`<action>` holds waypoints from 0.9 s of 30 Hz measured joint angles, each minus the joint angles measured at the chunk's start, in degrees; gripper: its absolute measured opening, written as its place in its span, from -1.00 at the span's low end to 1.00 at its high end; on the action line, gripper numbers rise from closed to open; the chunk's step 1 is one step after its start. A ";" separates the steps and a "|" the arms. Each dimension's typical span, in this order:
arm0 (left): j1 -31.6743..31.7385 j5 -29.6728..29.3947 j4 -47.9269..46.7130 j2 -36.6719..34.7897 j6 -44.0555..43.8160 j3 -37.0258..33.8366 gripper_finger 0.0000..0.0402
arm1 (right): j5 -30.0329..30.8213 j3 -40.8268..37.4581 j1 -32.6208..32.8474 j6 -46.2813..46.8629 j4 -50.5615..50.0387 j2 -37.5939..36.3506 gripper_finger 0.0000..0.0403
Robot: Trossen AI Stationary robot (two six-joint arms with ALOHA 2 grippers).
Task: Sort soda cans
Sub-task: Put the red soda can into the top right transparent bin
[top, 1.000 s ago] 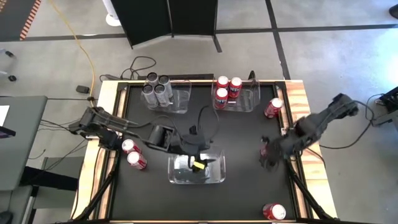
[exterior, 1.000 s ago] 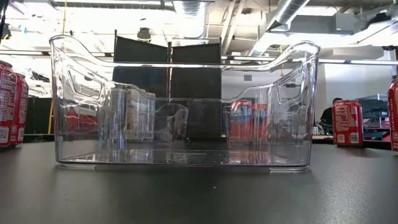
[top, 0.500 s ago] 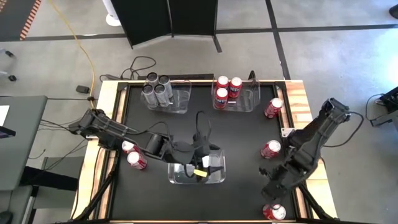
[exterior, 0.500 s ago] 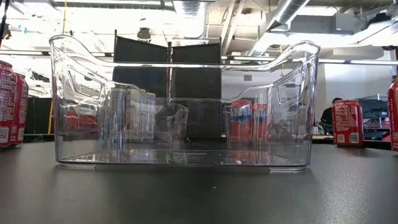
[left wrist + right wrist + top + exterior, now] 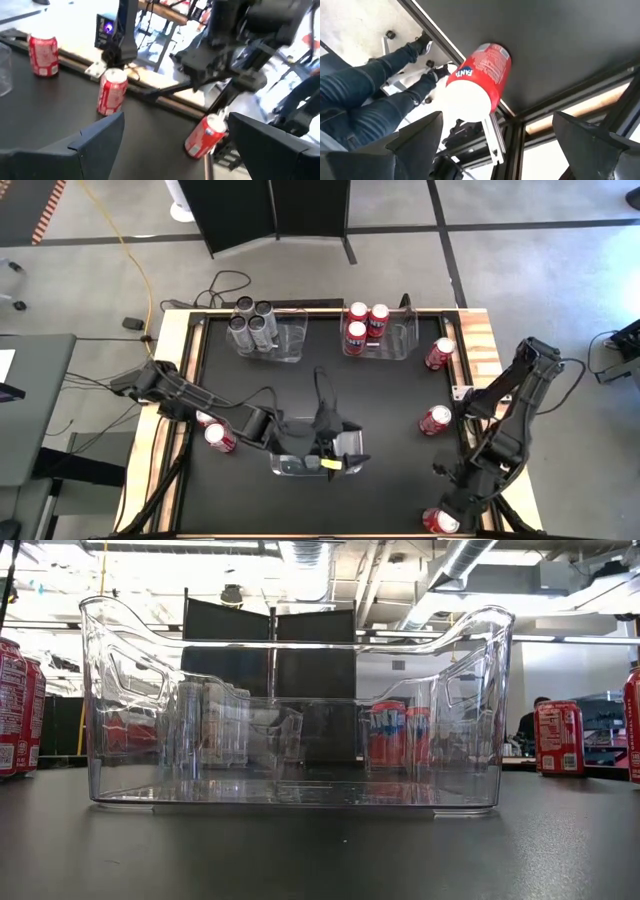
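Note:
Red soda cans stand loose on the black table: one at the near right corner (image 5: 441, 521) (image 5: 481, 70), one at mid right (image 5: 433, 420), one at the far right (image 5: 438, 352) and two at the left edge (image 5: 215, 434). More red cans (image 5: 365, 325) and several silver cans (image 5: 252, 325) stand in the two far bins. My right gripper (image 5: 447, 498) (image 5: 497, 125) hangs open just above the corner can, pointing steeply down. My left gripper (image 5: 350, 452) (image 5: 175, 131) is open over the middle clear bin (image 5: 290, 465), pointing toward the right side.
The clear bin (image 5: 295, 710) fills the middle of the low view, with red cans to its left (image 5: 15, 705) and right (image 5: 558, 737). The corner can stands close to the table's edge. A person's legs in jeans (image 5: 365, 100) show beyond that edge.
My right gripper has swung toward the near edge, from beside the mid-right can to above the corner can, sinking a little. My left gripper has moved over the middle bin toward the right and near edges and has rolled. Both have stayed open.

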 joint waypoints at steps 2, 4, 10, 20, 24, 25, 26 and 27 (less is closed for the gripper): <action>-0.66 -0.81 -0.78 0.30 -0.01 -0.10 0.75 | -1.00 0.00 -0.01 1.01 -0.03 0.02 0.94; -0.98 -1.22 -1.62 0.25 -0.43 -0.12 0.75 | -1.36 0.00 0.00 1.50 -0.05 0.07 0.94; -1.37 -2.83 -6.14 0.14 -2.13 -0.08 0.75 | -3.45 0.00 0.00 4.41 0.47 0.07 0.94; -1.40 -3.02 -9.49 0.12 1.22 -0.08 0.75 | 2.90 0.04 0.60 -3.61 7.05 4.04 0.94; -1.35 -2.96 -11.45 0.12 1.68 -0.08 0.75 | 3.01 0.04 2.72 -7.55 7.27 7.72 0.94; -1.35 -2.96 -12.03 0.12 1.73 -0.08 0.75 | 2.46 0.04 3.38 -7.62 7.33 8.50 0.94; -1.35 -2.92 -12.73 0.12 1.74 -0.08 0.75 | 1.97 0.04 4.00 -7.34 7.30 9.11 0.94; -1.35 -2.66 -13.49 0.12 1.76 -0.08 0.75 | 1.46 0.04 4.48 -6.59 7.31 9.69 0.94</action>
